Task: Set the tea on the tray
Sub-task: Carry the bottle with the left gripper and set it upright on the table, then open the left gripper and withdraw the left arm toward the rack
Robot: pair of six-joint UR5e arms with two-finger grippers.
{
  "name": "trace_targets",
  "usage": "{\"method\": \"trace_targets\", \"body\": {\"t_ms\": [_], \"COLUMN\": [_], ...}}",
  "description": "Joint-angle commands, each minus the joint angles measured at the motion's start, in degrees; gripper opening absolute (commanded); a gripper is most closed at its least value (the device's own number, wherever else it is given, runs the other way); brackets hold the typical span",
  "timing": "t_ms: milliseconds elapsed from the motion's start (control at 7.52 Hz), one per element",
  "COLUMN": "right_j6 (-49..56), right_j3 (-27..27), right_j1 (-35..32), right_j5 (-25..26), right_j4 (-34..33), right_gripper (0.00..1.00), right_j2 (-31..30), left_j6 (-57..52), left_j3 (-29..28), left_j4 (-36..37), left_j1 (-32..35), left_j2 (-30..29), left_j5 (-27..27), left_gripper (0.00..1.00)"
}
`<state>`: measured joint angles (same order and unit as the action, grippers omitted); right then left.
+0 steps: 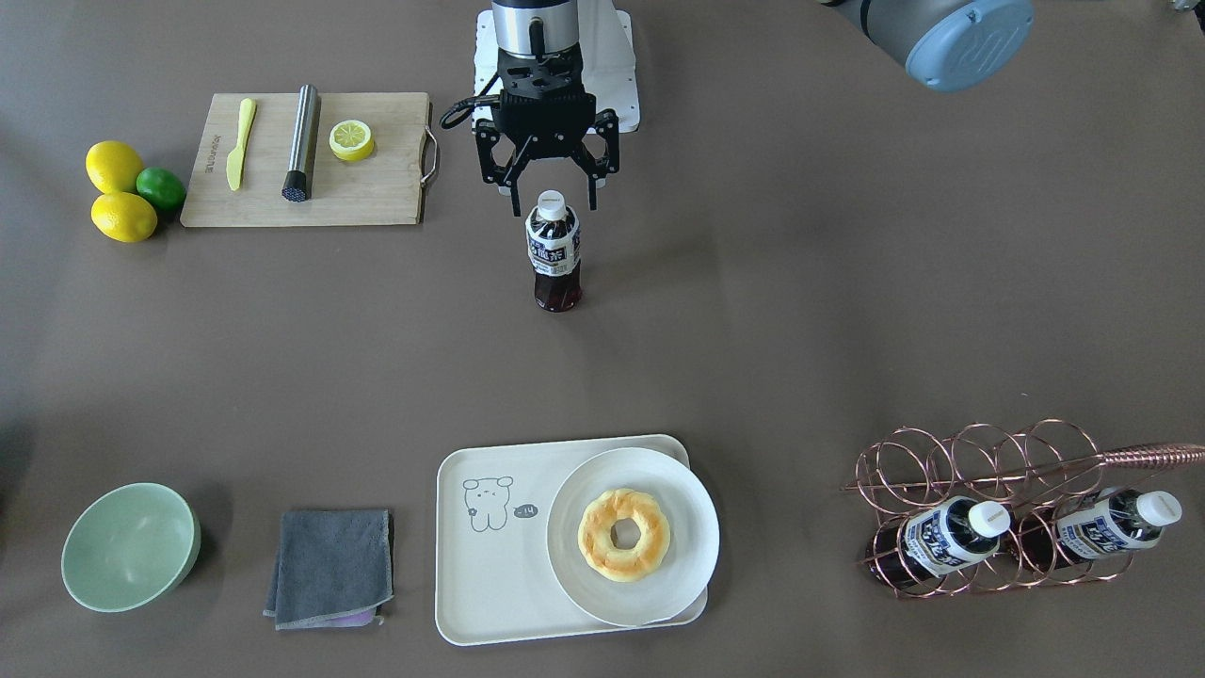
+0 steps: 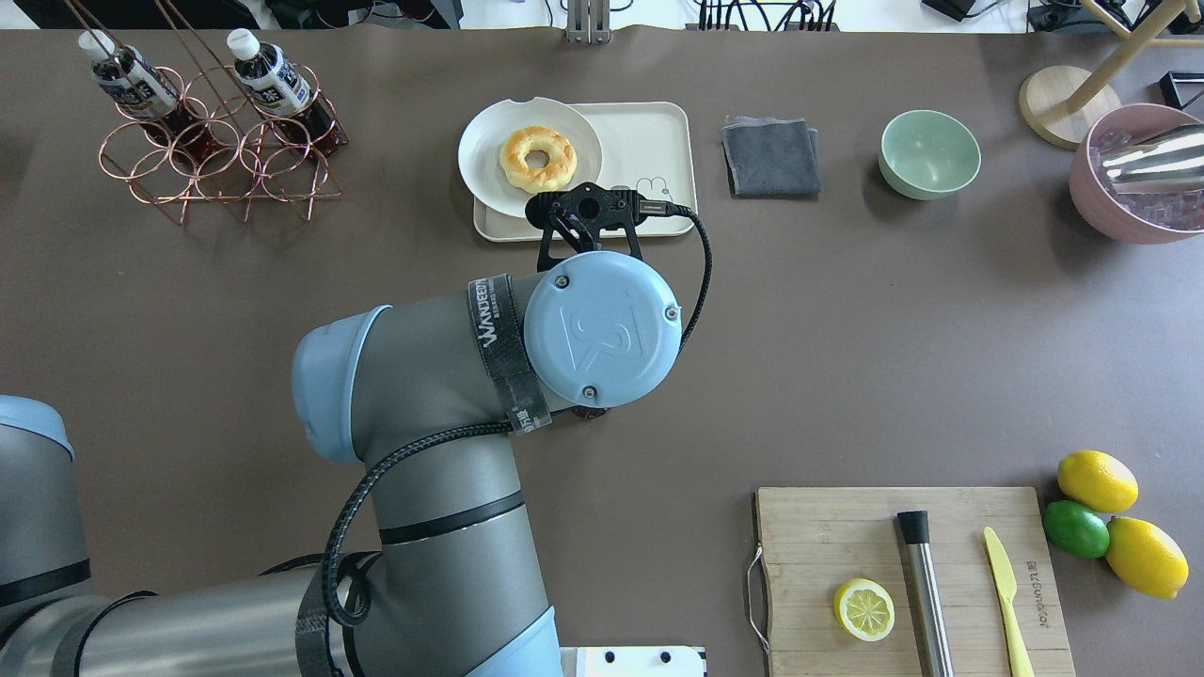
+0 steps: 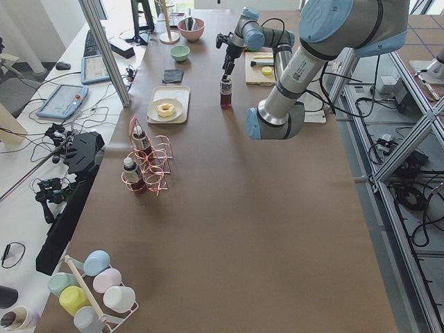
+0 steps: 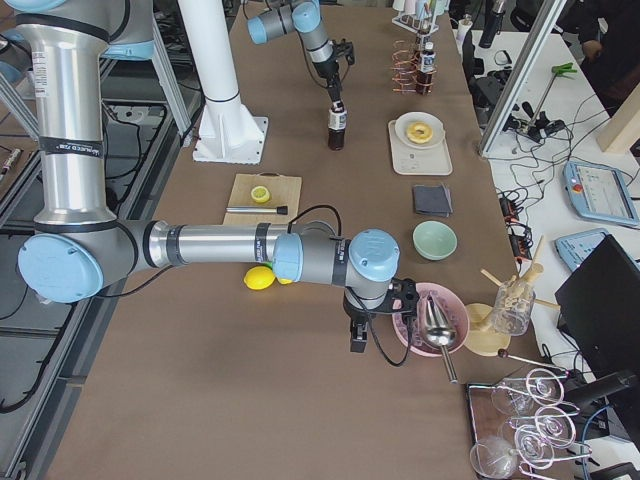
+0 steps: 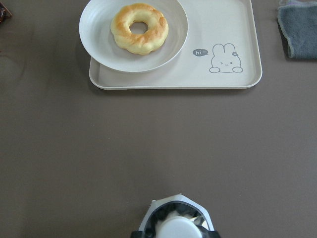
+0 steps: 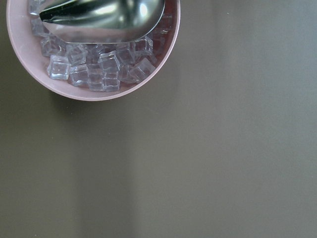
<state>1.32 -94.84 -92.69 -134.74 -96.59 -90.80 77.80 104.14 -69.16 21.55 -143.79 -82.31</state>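
A tea bottle (image 1: pixel 554 252) with a white cap stands upright on the brown table, apart from the tray. My left gripper (image 1: pixel 555 205) hangs over it, open, with one finger on each side of the cap and not touching it. The cap (image 5: pixel 177 228) shows at the bottom edge of the left wrist view. The cream tray (image 1: pixel 490 565) with the small line-drawn animal lies across the table, and it also shows in the left wrist view (image 5: pixel 223 29). My right gripper (image 4: pixel 358 340) hangs beside a pink bowl of ice; I cannot tell whether it is open or shut.
A white plate (image 1: pixel 659 584) with a donut (image 1: pixel 623 534) covers one half of the tray. Two more tea bottles (image 1: pixel 946 537) lie in a copper wire rack (image 1: pixel 979 452). A grey cloth (image 1: pixel 331 567), a green bowl (image 1: pixel 130 546) and a wooden board (image 1: pixel 377 188) with lemon half, knife and steel rod are also there.
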Motion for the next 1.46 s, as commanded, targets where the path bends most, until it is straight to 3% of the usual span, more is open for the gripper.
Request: {"method": "trace_targets", "body": {"t_ms": [0,399,665,1064,1330], "right_j6": [-0.09,-0.18,-0.18,-1.84,-2.11], "right_j3": [-0.08,-0.17,-0.17,-0.26,-1.04], "right_j1": [-0.04,-0.04,-0.04,0.05,0.05], "right_j5": [0.00,0.00,0.00,-0.09,-0.09], "right_j4": [0.00,0.00,0.00,0.00,0.00], "right_gripper": [1.00,1.00,1.00,1.00,1.00], "right_j2": [0.36,0.97,1.41,2.29,2.82], "left_j6": [-1.76,-4.13,-9.84,-12.67,-17.90], "left_j3": [3.42,6.86,7.22,9.68,10.91], "left_j4": [-0.19,-1.76,-8.76,-18.81,-18.82], "left_j1": [0.34,4.71,11.55,16.40,25.42], "left_j2": [1.30,5.52,9.90,22.46,30.36], "left_j5": [0.23,0.31,-0.38,-5.12,-22.10], "left_gripper": [0.98,0.98,0.98,0.98,0.98]}}
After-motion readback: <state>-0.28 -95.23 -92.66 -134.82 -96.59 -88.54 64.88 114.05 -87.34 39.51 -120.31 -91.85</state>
